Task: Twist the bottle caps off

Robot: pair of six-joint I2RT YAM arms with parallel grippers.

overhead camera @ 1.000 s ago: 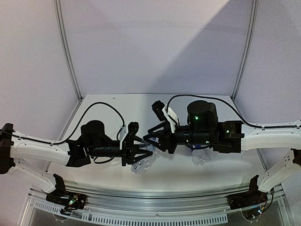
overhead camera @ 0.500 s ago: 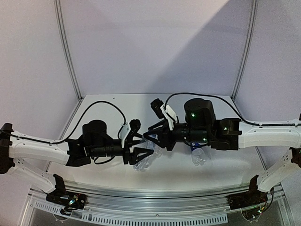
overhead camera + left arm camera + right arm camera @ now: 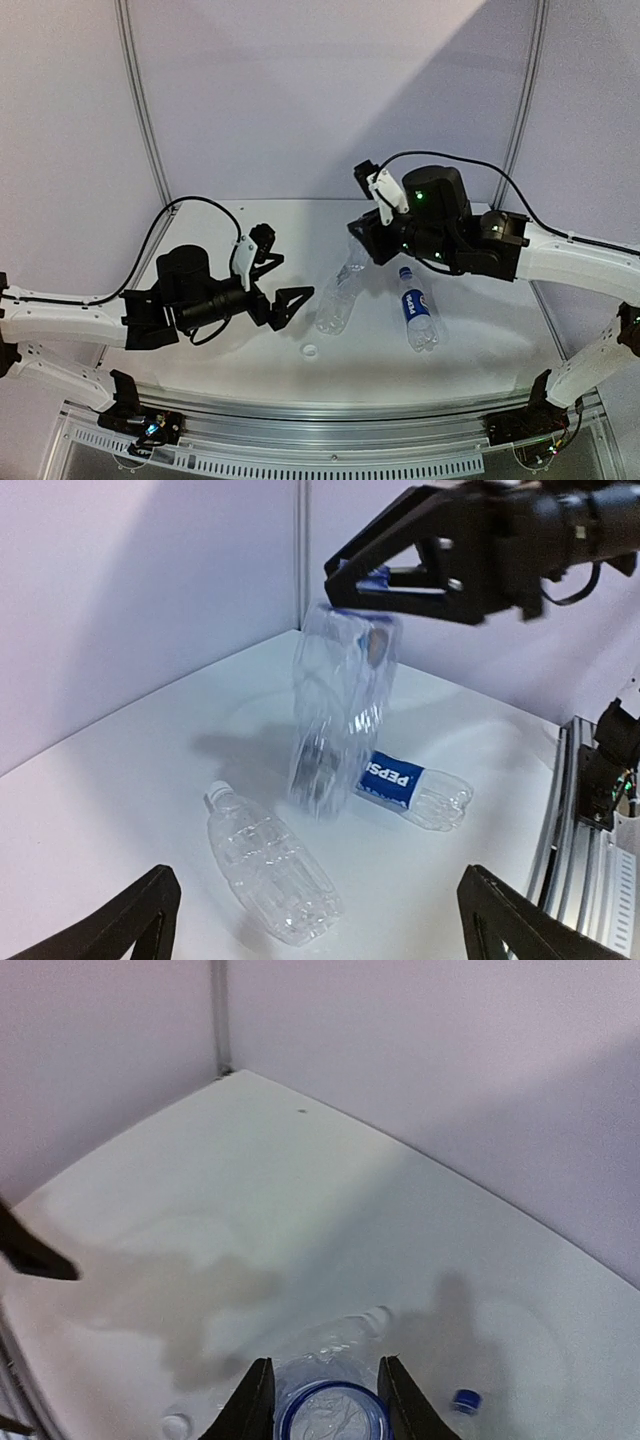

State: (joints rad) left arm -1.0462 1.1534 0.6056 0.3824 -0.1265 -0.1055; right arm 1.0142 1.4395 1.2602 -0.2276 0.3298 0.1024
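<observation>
My right fingers (image 3: 254,1402) clamp the blue-ringed neck of a clear dented plastic bottle (image 3: 335,720). It is blurred and hangs midway between the side edges of the surface (image 3: 290,225), and its mouth looks uncapped. My left fingers (image 3: 292,296) gape, well apart from it. A tiny white plastic cap (image 3: 310,350) lies by the near edge.

The left arm (image 3: 60,318) and right arm (image 3: 575,258) have white shells, black joint housings and looping black cables, with the left pincer (image 3: 296,276) and right pincer (image 3: 360,243) black.

right fingers (image 3: 392,532) grip hanging bottle (image 3: 335,715); plain bottle (image 3: 270,868), labelled bottle (image 3: 418,792) lying
</observation>
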